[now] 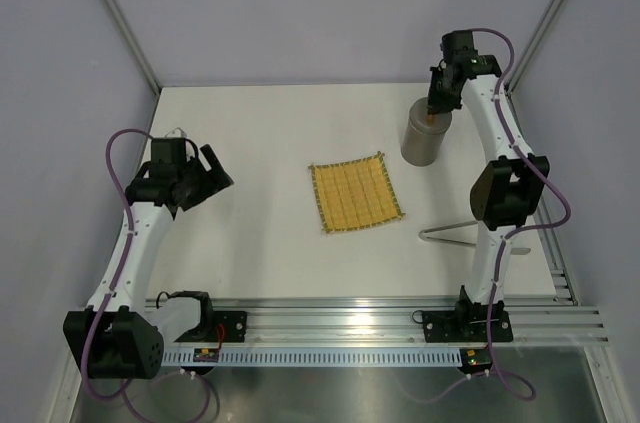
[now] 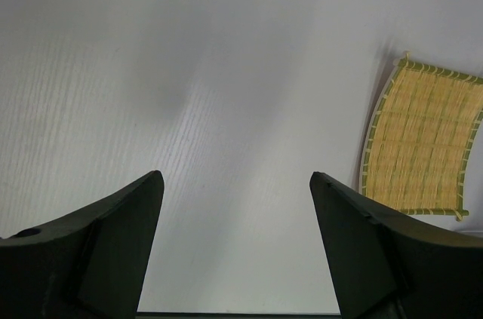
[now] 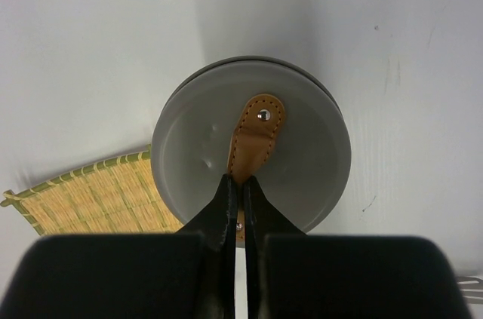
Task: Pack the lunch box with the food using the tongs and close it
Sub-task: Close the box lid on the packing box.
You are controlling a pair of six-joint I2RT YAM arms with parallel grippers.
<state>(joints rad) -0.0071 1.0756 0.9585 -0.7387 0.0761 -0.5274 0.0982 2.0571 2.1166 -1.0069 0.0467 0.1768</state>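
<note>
Over on the left, the left gripper (image 1: 214, 176) hangs above bare white table (image 1: 260, 133), its jaws spread wide with nothing between them; its wrist view shows only the two dark fingers (image 2: 113, 247), tabletop and part of the woven mat. In the middle lies the yellow woven mat (image 1: 355, 195), flat and slightly askew, with nothing on it. Further right and towards the back stands the lunch box (image 1: 422, 143), a grey metal canister, upright just beyond the mat's far right corner, with its round lid (image 3: 309, 161) sitting on top. The right gripper (image 3: 241, 189) reaches down over it, clenched tight on the middle of the lid's tan leather strap (image 3: 255, 134). The tongs (image 1: 428, 233) lie flat on the table nearer the arm bases, beside the right arm, their V opening to the right.
</note>
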